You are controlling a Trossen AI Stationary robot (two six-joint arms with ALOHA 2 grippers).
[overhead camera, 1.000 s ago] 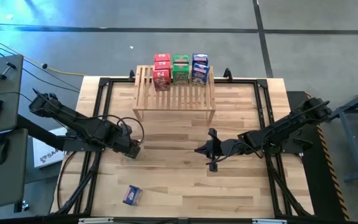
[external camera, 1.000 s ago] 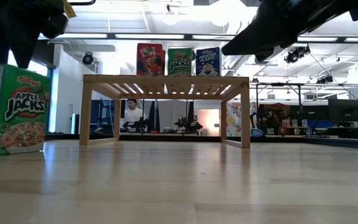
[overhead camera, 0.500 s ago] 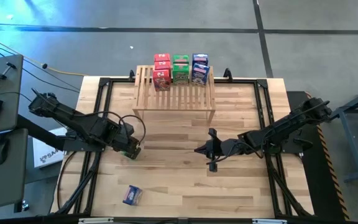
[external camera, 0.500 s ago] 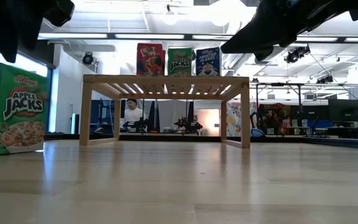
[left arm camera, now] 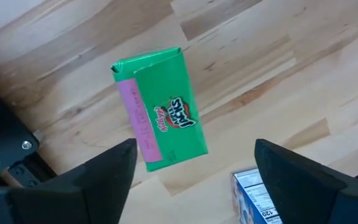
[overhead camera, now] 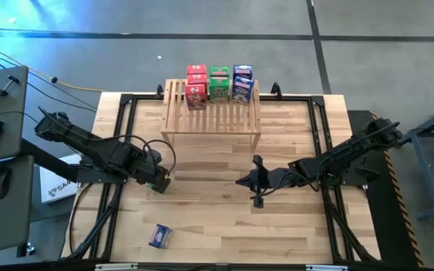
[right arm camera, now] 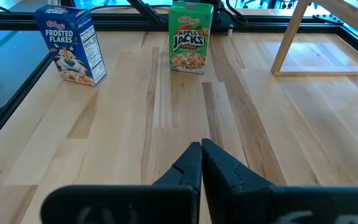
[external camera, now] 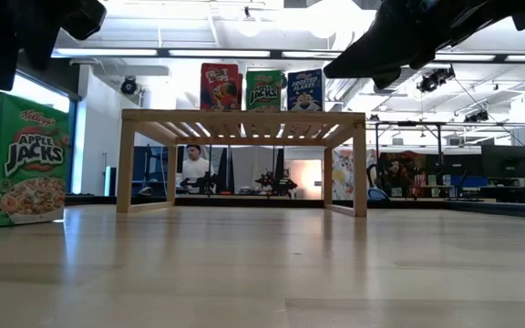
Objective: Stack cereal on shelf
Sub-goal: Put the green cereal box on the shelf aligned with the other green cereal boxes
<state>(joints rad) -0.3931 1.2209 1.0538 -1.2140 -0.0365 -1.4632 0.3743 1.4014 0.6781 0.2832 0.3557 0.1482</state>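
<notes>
With our left gripper [left arm camera: 191, 168] spread open above the green cereal box [left arm camera: 160, 115], we must next descend and clamp; our right gripper [right arm camera: 201, 158] waits shut.

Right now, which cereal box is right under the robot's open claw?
The green Apple Jacks box standing on the table, below the open left gripper. The blue Frosted Flakes box stands apart near the table's front edge, and the other boxes sit on the shelf.

Green box [external camera: 16, 159] cut off by low view's left edge. Blue box [left arm camera: 257, 196] cropped in my left wrist view. Shelf [right arm camera: 328, 43] fully seen.
</notes>
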